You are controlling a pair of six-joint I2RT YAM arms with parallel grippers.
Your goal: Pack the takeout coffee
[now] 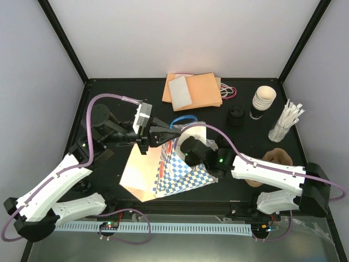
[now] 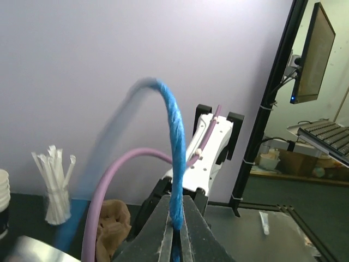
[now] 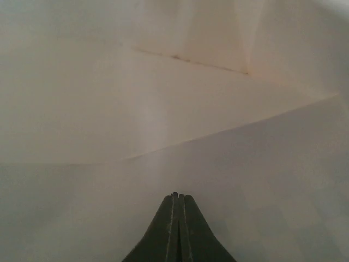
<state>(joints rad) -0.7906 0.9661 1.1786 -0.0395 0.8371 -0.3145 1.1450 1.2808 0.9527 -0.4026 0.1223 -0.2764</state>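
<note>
Nearest the arm bases, a blue-and-white checked paper bag (image 1: 188, 172) is seen held up by its handle over the black bench (image 1: 125, 90), with a pale plain panel turned toward the near left. The right jaws are pushed inside the bag. In the right wrist view they are pressed fully together with nothing held between them, and only the bag's cream inner walls (image 3: 163, 109) are seen around them. At the bag's far edge, its blue twisted handle (image 1: 182, 119) is pinched by the left jaws, which are closed tight on the cord. In the left wrist view the handle (image 2: 175, 158) is seen arching up from between them. The takeout coffee (image 1: 236, 116) is stood outside the bag, just beyond its far right corner, and is touched by neither pair of jaws. It lies nearer the right arm's wrist than the left jaws, and from above little more than its round black lid can be made out. To the bag's right, a brown pulp carrier (image 1: 275, 157) is partly hidden behind the right arm (image 1: 272, 174). Farther off to the bag's far right, a stack of nested cream cups (image 1: 264, 98) and a holder of white straws (image 1: 286, 123) are stood. Farthest beyond the bag, a pile of tan paper sheets (image 1: 199, 90) is laid flat with a white piece (image 1: 180, 91) on top.
</note>
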